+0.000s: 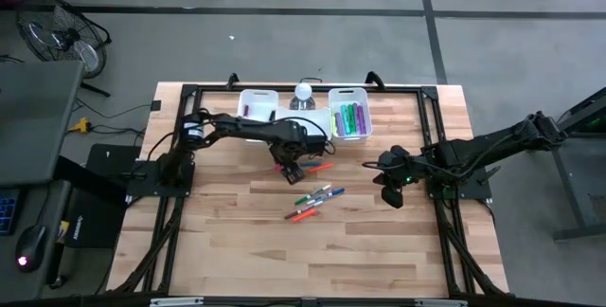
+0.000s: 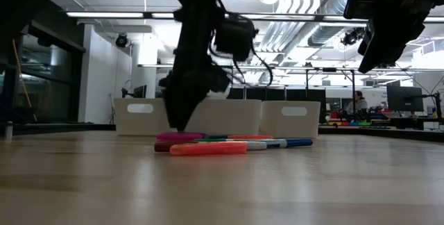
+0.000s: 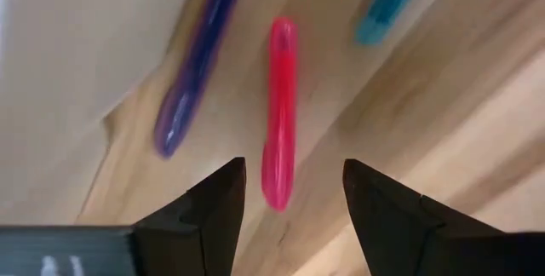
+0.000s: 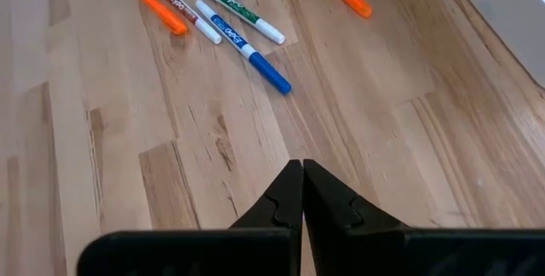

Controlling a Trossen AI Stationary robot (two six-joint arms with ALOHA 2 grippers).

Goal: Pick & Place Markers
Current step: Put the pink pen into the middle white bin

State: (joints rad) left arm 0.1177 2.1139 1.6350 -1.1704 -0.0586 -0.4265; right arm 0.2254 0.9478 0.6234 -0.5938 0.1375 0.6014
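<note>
Pink shows between my left gripper (image 3: 294, 192) fingers: a pink marker (image 3: 280, 110) lies flat on the wooden table (image 1: 379, 250), its near end just inside the open jaws, not clamped. A purple marker (image 3: 197, 59) lies beside it and a blue one (image 3: 387, 5) on the other side. From above I see the left arm reaching to mid-table, just in front of two white bins (image 1: 349, 110), one holding green and purple markers. More loose markers (image 1: 315, 201) sit scattered nearby. My right gripper (image 4: 301, 192) hovers well apart from them, fingers pressed together, holding nothing.
</note>
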